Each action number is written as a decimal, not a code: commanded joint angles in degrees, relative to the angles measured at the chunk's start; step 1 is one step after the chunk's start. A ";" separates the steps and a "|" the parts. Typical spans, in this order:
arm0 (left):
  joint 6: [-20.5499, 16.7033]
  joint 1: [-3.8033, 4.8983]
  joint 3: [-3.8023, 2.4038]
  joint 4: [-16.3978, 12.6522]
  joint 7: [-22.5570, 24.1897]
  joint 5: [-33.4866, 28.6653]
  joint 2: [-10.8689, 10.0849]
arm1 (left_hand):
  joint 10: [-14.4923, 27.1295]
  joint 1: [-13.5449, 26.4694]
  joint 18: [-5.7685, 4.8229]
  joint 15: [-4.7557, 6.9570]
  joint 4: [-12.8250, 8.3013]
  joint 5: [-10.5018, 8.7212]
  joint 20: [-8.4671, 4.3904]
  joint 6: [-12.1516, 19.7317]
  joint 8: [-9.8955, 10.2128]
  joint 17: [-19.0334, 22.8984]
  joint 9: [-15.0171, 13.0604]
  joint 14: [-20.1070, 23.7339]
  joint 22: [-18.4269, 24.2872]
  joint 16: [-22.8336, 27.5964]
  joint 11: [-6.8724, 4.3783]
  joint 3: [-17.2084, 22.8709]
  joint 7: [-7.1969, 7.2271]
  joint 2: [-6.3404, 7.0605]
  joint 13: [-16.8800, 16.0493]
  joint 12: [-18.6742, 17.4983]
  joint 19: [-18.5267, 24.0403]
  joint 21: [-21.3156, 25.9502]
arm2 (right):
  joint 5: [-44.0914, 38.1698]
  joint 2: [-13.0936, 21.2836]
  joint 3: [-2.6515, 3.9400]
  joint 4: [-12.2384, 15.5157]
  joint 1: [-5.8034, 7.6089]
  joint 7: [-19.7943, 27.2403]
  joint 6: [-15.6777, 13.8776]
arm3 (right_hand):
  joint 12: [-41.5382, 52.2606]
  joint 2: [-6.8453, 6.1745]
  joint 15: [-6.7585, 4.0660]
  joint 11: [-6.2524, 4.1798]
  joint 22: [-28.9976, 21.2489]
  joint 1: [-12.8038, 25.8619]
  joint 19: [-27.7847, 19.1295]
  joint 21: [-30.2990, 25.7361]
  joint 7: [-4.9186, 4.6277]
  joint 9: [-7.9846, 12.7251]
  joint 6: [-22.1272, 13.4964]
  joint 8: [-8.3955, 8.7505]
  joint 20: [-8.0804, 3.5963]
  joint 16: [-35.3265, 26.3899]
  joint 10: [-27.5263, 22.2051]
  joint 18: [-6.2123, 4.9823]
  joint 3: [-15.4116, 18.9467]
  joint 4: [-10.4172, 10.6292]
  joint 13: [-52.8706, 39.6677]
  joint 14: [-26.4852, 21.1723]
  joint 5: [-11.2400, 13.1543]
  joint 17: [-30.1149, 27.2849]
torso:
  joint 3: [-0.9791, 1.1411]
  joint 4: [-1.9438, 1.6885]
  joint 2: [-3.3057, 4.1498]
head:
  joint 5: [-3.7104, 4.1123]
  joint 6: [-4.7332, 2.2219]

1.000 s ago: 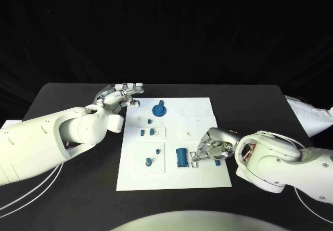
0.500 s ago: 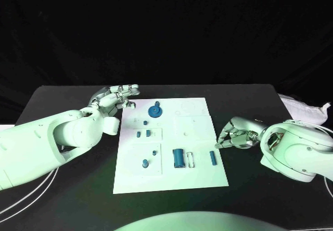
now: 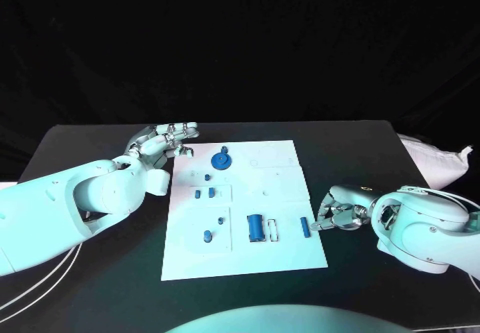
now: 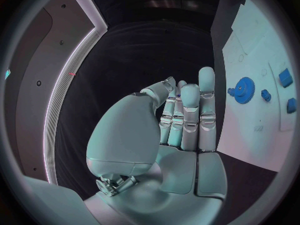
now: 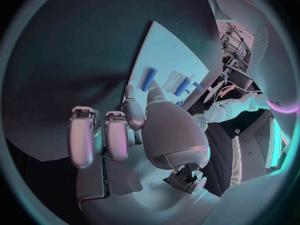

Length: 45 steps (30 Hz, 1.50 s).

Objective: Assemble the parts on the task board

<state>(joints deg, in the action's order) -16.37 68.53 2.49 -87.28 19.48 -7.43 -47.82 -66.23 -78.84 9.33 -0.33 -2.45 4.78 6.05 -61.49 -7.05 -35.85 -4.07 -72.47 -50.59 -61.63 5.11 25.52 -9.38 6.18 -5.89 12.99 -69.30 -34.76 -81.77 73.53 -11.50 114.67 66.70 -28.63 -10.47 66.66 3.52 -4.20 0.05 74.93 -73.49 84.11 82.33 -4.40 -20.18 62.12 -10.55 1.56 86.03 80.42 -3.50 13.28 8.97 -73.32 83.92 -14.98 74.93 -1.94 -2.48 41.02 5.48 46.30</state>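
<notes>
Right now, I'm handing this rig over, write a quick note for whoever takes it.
Left hand: holds nothing, fingers apart, beside the task board's far left corner.
Right hand: fingers curled, nothing visibly in them, beside the board's right edge.
On the board: blue gear at the far end, small blue parts left of middle, a blue cylinder and a slim blue bar lying near the right hand.
Done: can't tell which parts are seated.
Left: the slim bar looks unplaced.
</notes>
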 commanded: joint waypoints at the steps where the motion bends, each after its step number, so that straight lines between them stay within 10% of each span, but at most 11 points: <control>1: 1.10 -0.02 -0.03 -0.14 0.30 0.30 0.02 | 0.43 -0.55 1.13 0.04 -0.10 0.02 -0.03 0.39 -0.31 0.05 0.09 0.31 0.07 0.31 0.01 -0.18 -0.12 -0.24 -0.10 0.23 -0.13 0.20 | -2.29 -0.37 -0.14 -0.16 -0.30 -1.02 0.95 | -0.15 -0.21 0.15 -0.16 2.22 0.43 0.88 0.06 -0.01 0.05 0.47 0.36 0.40 0.15 0.54 0.65 0.24 0.24 -0.08 4.66 -0.51 7.70 | -0.01 0.04 0.05 | -0.23 0.05; 22: 1.31 -0.02 -0.03 -0.04 0.10 0.34 0.08 | 0.43 -0.55 1.13 0.04 -0.10 0.02 -0.03 0.39 -0.31 0.05 0.09 0.31 0.07 0.31 0.01 -0.18 -0.12 -0.24 -0.10 0.23 -0.13 0.20 | -4.84 -3.46 -0.27 -0.14 -1.10 -0.62 -1.89 | -0.12 -0.19 0.03 -0.34 2.21 -0.46 0.86 0.04 0.21 -0.07 1.11 0.42 0.35 0.17 0.61 0.64 0.22 0.00 -0.26 4.67 -1.05 7.76 | 0.05 0.07 0.00 | -0.29 0.04; 32: 1.45 -0.04 -0.03 0.02 0.03 0.38 0.10 | 0.52 -0.54 1.12 0.01 -0.12 0.02 -0.02 0.43 -0.35 0.19 0.10 0.42 0.11 0.35 0.04 -0.25 -0.15 -0.30 -0.10 0.34 -0.11 0.28 | -10.74 -5.97 -0.26 -1.61 -2.73 -1.15 1.03 | -1.59 0.76 0.06 -0.23 1.80 -5.97 0.60 -0.31 -0.04 0.08 0.97 1.74 0.29 -0.07 -0.04 0.56 -1.81 -3.53 0.21 4.58 7.37 7.51 | 0.02 -0.04 -0.05 | -0.57 0.09; 45: 1.62 -0.12 -0.03 -0.01 -0.07 0.39 0.03 | 0.55 -0.51 1.12 0.00 -0.12 0.01 -0.01 0.45 -0.35 0.32 0.10 0.47 0.11 0.40 0.05 -0.29 -0.16 -0.28 -0.10 0.36 -0.10 0.30 | -16.47 -8.98 -0.25 -2.10 -3.93 -3.17 4.11 | -2.09 1.77 -0.08 -0.44 2.13 -9.27 0.69 -0.18 0.21 0.12 1.79 2.31 0.24 0.05 -0.19 0.61 -4.58 -6.42 0.20 4.65 10.41 7.88 | -0.03 -0.01 -0.08 | -0.75 -0.13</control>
<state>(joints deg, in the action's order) -15.98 68.47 2.49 -87.19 19.27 -7.34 -47.86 -66.03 -79.08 9.33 -0.35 -2.45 4.78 6.05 -61.29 -7.05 -35.59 -4.03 -72.49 -50.54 -61.41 5.31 25.52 -9.58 5.95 -5.92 12.99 -69.30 -34.76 -95.17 64.92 -11.05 113.25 63.68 -29.71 -11.02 64.65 3.86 -3.82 -0.13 74.95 -80.62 84.11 82.32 -4.42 -22.22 63.78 -9.05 1.56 86.00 80.40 -3.50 8.97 2.90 -72.96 84.05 -4.84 74.92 -1.96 -2.45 40.96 4.72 46.23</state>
